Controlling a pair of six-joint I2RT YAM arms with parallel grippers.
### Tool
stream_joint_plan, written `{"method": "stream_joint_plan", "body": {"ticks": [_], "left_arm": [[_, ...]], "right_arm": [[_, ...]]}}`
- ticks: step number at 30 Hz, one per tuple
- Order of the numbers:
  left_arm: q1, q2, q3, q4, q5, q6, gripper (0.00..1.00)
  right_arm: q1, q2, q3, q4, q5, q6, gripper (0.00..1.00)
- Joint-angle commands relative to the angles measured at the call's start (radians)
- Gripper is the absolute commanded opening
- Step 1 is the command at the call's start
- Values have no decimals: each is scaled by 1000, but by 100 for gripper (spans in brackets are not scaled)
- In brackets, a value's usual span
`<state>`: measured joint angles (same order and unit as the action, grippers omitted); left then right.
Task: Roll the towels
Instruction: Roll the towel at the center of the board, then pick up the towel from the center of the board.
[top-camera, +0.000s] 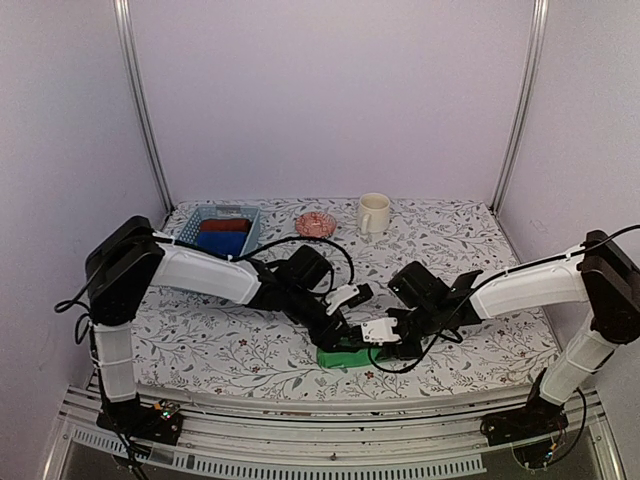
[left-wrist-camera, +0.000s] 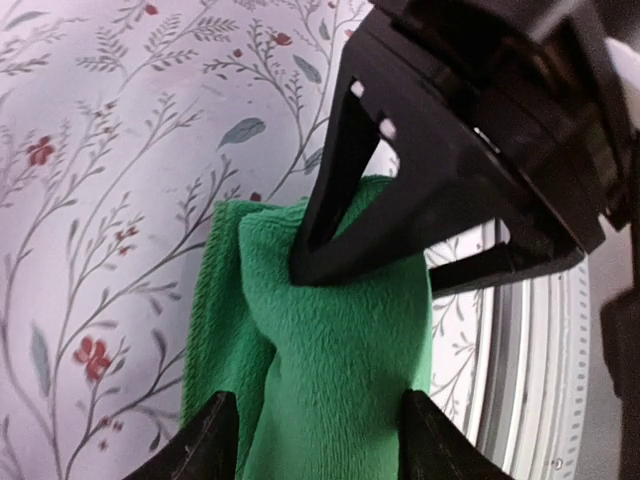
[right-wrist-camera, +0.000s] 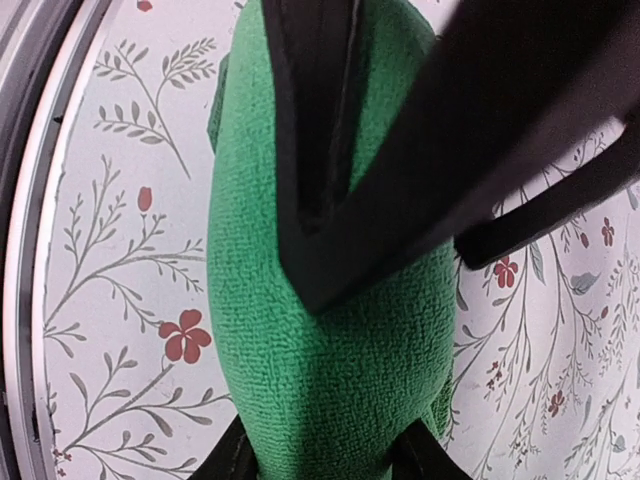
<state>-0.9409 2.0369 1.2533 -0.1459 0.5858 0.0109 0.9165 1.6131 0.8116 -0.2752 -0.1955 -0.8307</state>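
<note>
Farthest left, at the far side of the white flower-printed tablecloth, stood a pale blue slatted plastic basket holding a blue cloth roll and a dark red cloth roll. Both rolls looked to be part of the job. To the right of the basket, also along the far side, stood a small round red-and-white dish. It was not one of the towels. Next to the right came a cream ceramic mug.

The work sat at the near edge, about the middle. A soft, plain bright green towel lay bunched into a loose roll, its long axis running left to right along the table edge. Both arms met over it. The left gripper stood at the roll's left part with one finger on each side of the cloth. Whether those fingers pressed the cloth or merely flanked it could not be told. The right gripper stood at the right part, and its fingers appeared pinched on the green towel, which narrowed between them.

Neither pincer had any distance to cover, since the towel lay directly under both and filled the gap of each. By my reading, the right arm had the hold and would lead the next turn.
</note>
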Motion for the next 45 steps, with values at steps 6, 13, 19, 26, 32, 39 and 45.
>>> {"method": "stream_joint_plan", "body": {"ticks": [6, 13, 19, 26, 32, 39, 45], "left_arm": [[-31, -323, -332, 207, -379, -116, 57], [-173, -483, -525, 274, -742, -106, 55], [-306, -626, -689, 383, -946, -160, 49], [-436, -602, -640, 350, -968, 20, 52], [-502, -402, -461, 242, -975, 196, 57], [-514, -227, -340, 224, -1048, 340, 60], [-513, -99, -258, 205, -1176, 438, 62]], "right_arm": [[-78, 169, 87, -358, -316, 20, 23], [-108, 275, 216, -479, -400, 42, 21], [-125, 342, 295, -573, -432, 52, 21], [-133, 410, 380, -657, -450, 68, 20], [-142, 454, 432, -683, -465, 84, 20], [-153, 502, 482, -722, -505, 87, 20], [-154, 512, 492, -729, -511, 84, 20]]}}
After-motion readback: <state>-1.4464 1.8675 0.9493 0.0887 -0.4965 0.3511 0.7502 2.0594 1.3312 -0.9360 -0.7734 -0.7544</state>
